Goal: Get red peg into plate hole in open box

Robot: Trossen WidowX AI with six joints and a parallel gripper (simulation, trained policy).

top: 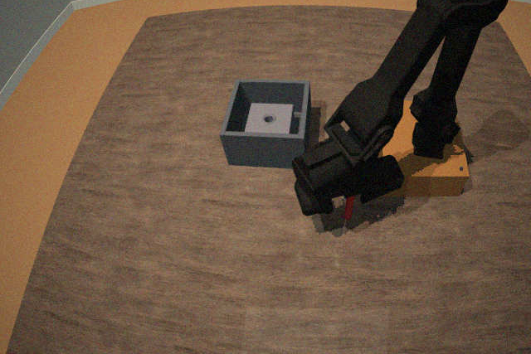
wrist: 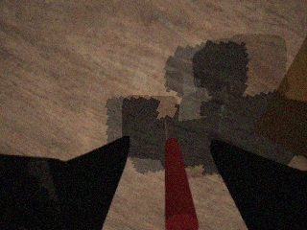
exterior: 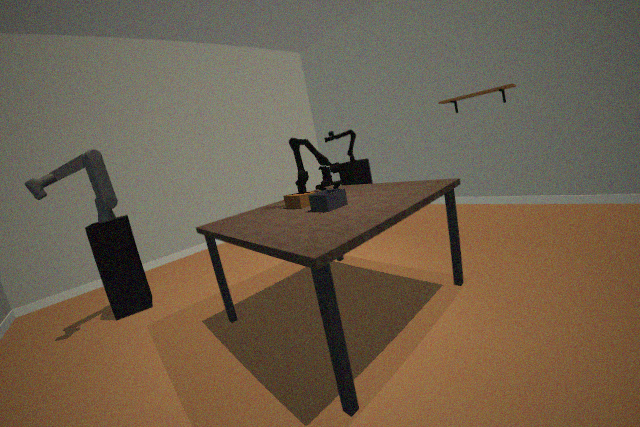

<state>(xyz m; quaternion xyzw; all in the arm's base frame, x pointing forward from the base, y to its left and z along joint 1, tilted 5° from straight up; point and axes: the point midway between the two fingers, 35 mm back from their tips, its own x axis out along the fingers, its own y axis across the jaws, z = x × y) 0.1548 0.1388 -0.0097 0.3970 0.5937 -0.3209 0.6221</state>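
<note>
The red peg (top: 349,207) (wrist: 178,184) stands roughly upright on the table, in front of the arm's base. My gripper (top: 343,205) (wrist: 170,143) is low over the table and open, with one finger on each side of the peg. In the wrist view a gap shows between the peg and each finger. The arm hides the peg's upper part in the top view. The open blue-grey box (top: 265,151) (exterior: 327,201) stands to the left of the gripper in the top view. Its pale plate (top: 257,124) lies at the bottom, and the plate's round hole (top: 269,118) is empty.
The orange base block (top: 441,186) (exterior: 296,200) is under the arm, right of the gripper in the top view. The box's walls rise around the plate. The brown wooden table (top: 171,255) (exterior: 310,241) bears them all. Other arms stand on black pedestals beyond the table in the exterior view.
</note>
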